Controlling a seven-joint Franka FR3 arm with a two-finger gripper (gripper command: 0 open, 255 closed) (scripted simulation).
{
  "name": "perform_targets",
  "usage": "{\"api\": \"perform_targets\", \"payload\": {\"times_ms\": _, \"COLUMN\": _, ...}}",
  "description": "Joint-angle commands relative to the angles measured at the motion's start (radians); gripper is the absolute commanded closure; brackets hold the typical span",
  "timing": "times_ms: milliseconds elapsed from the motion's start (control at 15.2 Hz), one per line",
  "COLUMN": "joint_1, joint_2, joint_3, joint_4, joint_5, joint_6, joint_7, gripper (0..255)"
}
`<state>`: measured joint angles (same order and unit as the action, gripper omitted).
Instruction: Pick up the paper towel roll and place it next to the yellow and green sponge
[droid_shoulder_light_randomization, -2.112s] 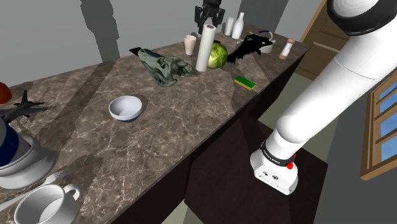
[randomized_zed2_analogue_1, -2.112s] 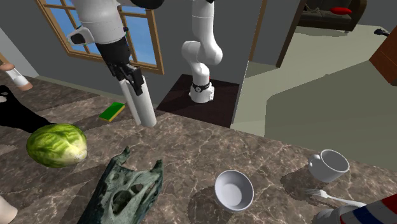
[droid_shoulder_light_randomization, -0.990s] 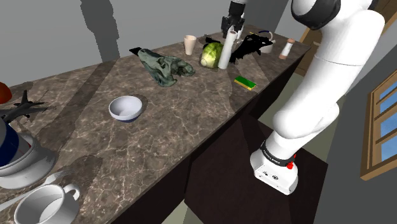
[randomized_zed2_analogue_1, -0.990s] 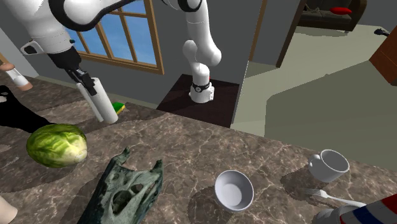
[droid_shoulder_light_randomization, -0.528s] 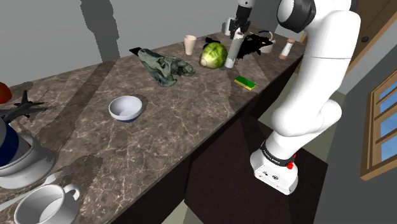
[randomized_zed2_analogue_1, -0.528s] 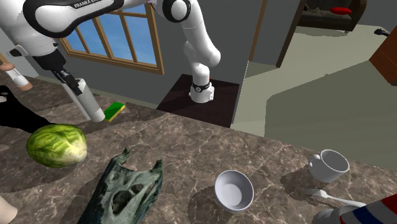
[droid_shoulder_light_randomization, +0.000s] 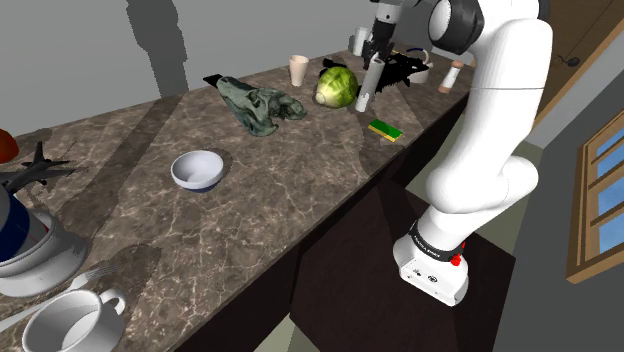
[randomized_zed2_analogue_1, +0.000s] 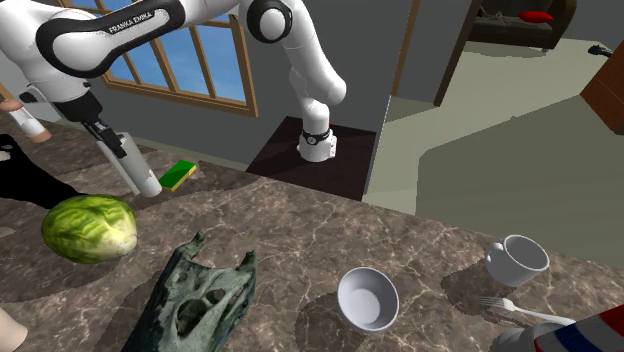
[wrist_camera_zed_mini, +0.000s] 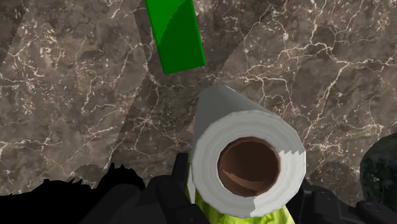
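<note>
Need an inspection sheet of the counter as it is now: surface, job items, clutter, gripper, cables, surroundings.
Surface: dark marbled counter, crowded at both ends.
Job's things: white paper towel roll tilted, lower end near the yellow and green sponge, which lies flat by the counter edge.
Clutter: cabbage, greenish animal skull, bowl, mug, fork.
Gripper: gripper shut on the roll's upper end.
Cables: nothing seen.
Surroundings: wood-framed window, grey wall.
</note>
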<state>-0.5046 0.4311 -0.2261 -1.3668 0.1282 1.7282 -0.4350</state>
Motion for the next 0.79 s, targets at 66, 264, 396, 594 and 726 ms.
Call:
{"api": "perform_targets", "payload": {"times_ms": 66, "joint_1": 0.002, "joint_2": 0.001, "joint_3": 0.001, "joint_4": -0.038, "joint_5": 0.001, "joint_6": 0.040, "joint_7": -0.002, "gripper": 255}}
{"api": "perform_targets", "payload": {"times_ms": 264, "joint_1": 0.004, "joint_2": 0.006, "joint_3": 0.002, "joint_4": -0.072, "joint_5": 0.003, "joint_6": 0.078, "joint_7": -0.004, "gripper": 255}}
{"api": "perform_targets", "payload": {"times_ms": 396, "joint_1": 0.005, "joint_2": 0.009, "joint_3": 0.003, "joint_4": -0.094, "joint_5": 0.004, "joint_6": 0.103, "joint_7": -0.006, "gripper": 255}}
{"api": "perform_targets", "payload": {"times_ms": 594, "joint_1": 0.005, "joint_2": 0.016, "joint_3": 0.004, "joint_4": -0.121, "joint_5": 0.006, "joint_6": 0.136, "joint_7": -0.009, "gripper": 255}}
{"api": "perform_targets", "payload": {"times_ms": 726, "joint_1": 0.005, "joint_2": 0.016, "joint_3": 0.004, "joint_4": -0.120, "joint_5": 0.007, "joint_6": 0.136, "joint_7": -0.009, "gripper": 255}}
